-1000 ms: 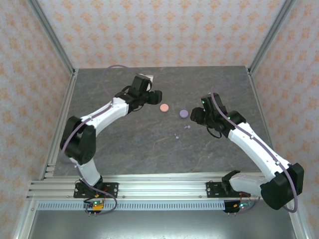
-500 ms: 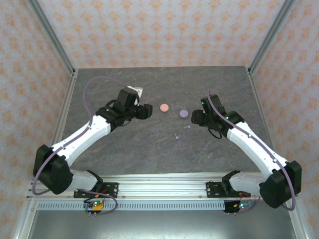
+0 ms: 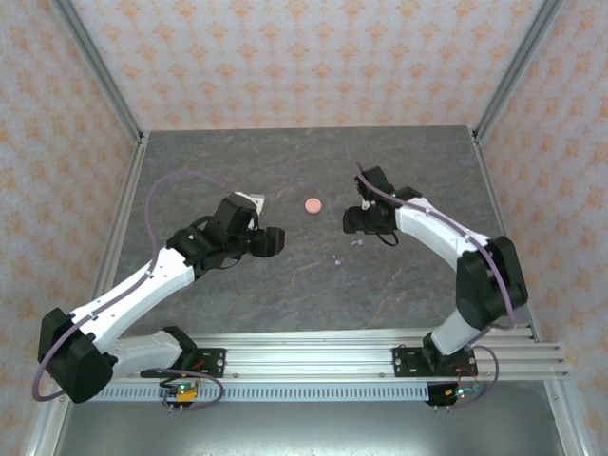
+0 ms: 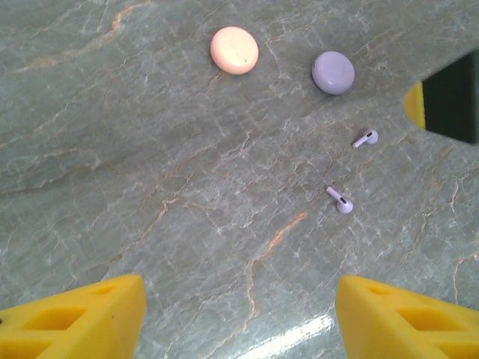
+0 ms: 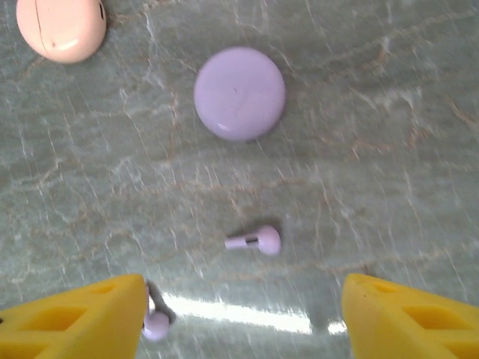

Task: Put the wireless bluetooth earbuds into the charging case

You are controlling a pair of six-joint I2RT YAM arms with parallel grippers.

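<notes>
Grey marbled counter [image 3: 285, 294], patterned walls round it. Two lavender earbuds lie loose on the counter, out of any case: one [image 3: 358, 241] just near-side of the right arm's [image 3: 446, 237] tip, the other [image 3: 335, 259] a little nearer the bases and to the left. Round pink case [image 3: 313, 204] sits alone, between the two arm tips and toward the far side. Right jaws hang low over the spot beside the earbuds. From the right wrist, its yellow fingers [image 5: 75, 321] stand wide apart with nothing between them. The round lavender case [image 5: 239, 93] lies ahead of them, lid shut, the pink case [image 5: 61, 28] off at the upper left corner. One earbud [image 5: 254, 241] lies on its side between the lavender case and the fingers. The second [image 5: 156, 323] is tucked just beside the lower-left finger, partly hidden by it; contact cannot be told. Left arm [image 3: 180, 266] reaches in from the left, left jaws well apart from the earbuds. Its yellow fingers [image 4: 75, 321] are spread wide and empty. That wrist sees the pink case [image 4: 234, 50], the lavender case [image 4: 333, 72] and both earbuds [image 4: 366, 138] [image 4: 340, 201] spread on the counter.
</notes>
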